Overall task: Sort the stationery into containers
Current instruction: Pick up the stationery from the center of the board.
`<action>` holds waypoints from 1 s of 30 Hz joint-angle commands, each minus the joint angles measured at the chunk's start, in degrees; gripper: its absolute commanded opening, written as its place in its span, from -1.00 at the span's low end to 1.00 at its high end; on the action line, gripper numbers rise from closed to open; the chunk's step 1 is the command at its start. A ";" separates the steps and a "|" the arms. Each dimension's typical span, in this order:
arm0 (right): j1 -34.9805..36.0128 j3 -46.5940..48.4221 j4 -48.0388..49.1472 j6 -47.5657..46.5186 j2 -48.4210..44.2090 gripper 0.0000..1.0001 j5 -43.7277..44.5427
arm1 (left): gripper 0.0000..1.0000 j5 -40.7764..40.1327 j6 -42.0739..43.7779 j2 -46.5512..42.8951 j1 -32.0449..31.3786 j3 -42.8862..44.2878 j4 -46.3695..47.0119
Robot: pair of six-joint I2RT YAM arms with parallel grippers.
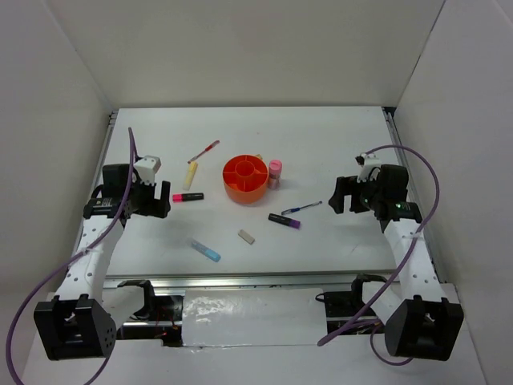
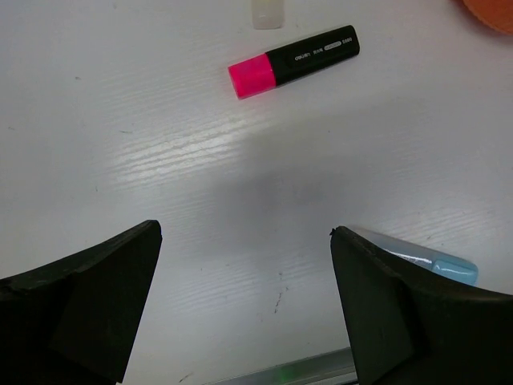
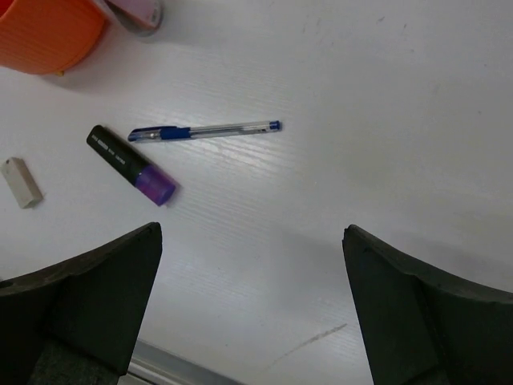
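While both arms hover with nothing held, the left gripper (image 2: 244, 233) has its fingers (image 2: 96, 281) spread wide above the worktop (image 1: 337, 144) near its left edge, and the pink-black marker (image 2: 294, 60) lies just beyond them. The right gripper (image 3: 252, 228) has its fingers equally spread near the right edge, with the thin blue pen (image 3: 204, 130) and purple-black marker (image 3: 131, 164) just beyond them. The orange organizer (image 1: 240, 192) sits mid-worktop, somewhat toward the far edge, with the pink cylinder (image 1: 275, 171) just beside it on the right-edge side. The yellow marker (image 1: 191, 174) and red pen (image 1: 203, 151) lie on its left-edge side. The light blue marker (image 1: 205, 250) and eraser (image 1: 246, 237) lie closer to the near edge.
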 commanded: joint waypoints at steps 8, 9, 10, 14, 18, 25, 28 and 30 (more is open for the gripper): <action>13.18 25.68 -5.50 -6.86 17.62 0.98 -2.33 | 0.99 4.53 2.88 0.17 0.43 1.56 -0.97; 14.24 29.70 -6.81 -8.34 19.73 0.98 -3.99 | 0.99 3.66 2.71 -0.01 0.52 1.47 -0.89; 15.21 31.57 -7.17 -9.05 23.31 0.98 -4.53 | 0.99 3.13 2.71 -0.18 0.61 1.38 -0.54; 19.34 39.92 -7.53 -10.29 32.30 0.98 -2.96 | 0.99 2.50 2.35 -0.53 1.05 1.30 -0.36; 21.98 48.53 -7.88 -9.59 41.87 0.98 -1.37 | 0.99 1.89 1.83 -0.10 1.05 1.12 0.08; 26.03 51.45 -4.72 -7.83 48.22 0.98 1.44 | 0.98 1.71 1.92 1.22 1.40 1.38 -0.27; 26.91 50.93 -3.84 -7.74 49.10 0.95 1.70 | 0.99 1.89 1.92 1.22 1.31 1.38 -0.27; 27.08 50.75 -3.48 -7.65 49.63 0.93 2.14 | 0.99 1.89 1.91 1.40 1.31 1.47 -0.27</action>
